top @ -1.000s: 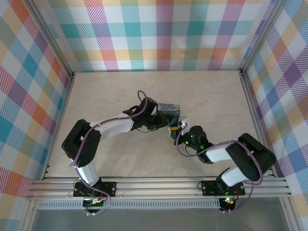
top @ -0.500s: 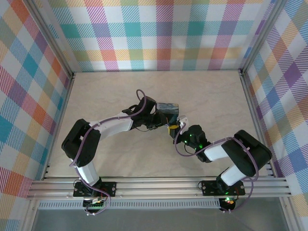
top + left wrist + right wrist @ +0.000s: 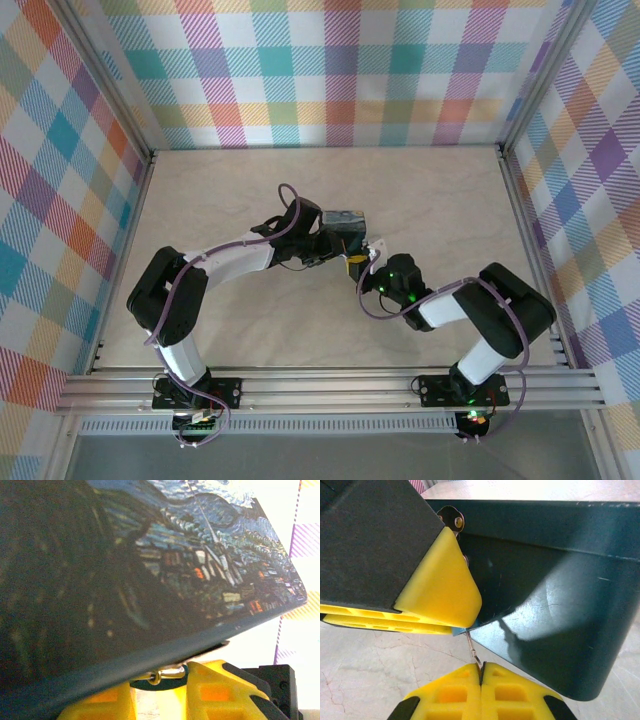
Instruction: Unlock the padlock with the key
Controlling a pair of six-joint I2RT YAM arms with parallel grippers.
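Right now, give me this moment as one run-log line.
left gripper: clamped on painted tin | right gripper: shut, pinching thin metal piece at tin's edge

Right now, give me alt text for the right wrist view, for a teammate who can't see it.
The right gripper, jaws shut, pinches a thin metal shaft, apparently the key, that points up to the lower edge of a dark blue tin. The left gripper's yellow fingers sit at the upper left, above the pale marbled table.
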